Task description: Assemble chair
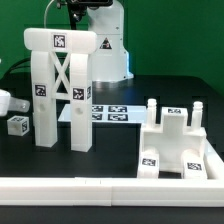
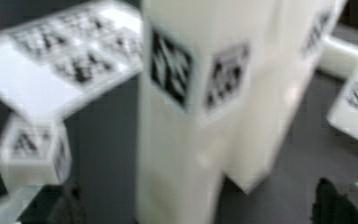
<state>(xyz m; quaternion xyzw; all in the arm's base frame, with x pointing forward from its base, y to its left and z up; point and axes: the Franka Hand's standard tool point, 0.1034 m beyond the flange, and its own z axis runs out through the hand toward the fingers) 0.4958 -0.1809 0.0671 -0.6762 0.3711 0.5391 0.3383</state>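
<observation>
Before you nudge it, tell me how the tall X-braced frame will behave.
Standing upright on two narrow legs, the frame looks top-heavy and would probably tip if pushed near the top. It appears to be rigid plastic, so likely stiff and light. Its smooth faces may slip.

X-braced frame [image 1: 62,90] is stood on the desk [image 1: 112,148] at the exterior view's left; the marker board [image 1: 110,112] is laid behind it; blocky piece [image 1: 178,142] is set at right, behind the rail [image 1: 110,186].

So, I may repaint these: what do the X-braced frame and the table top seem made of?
X-braced frame: probably white plastic, matte, judging by its uniform colour and blocky moulded edges. Table: black, dull surface with little glare; cloth or matte sheet, cannot tell which.
</observation>
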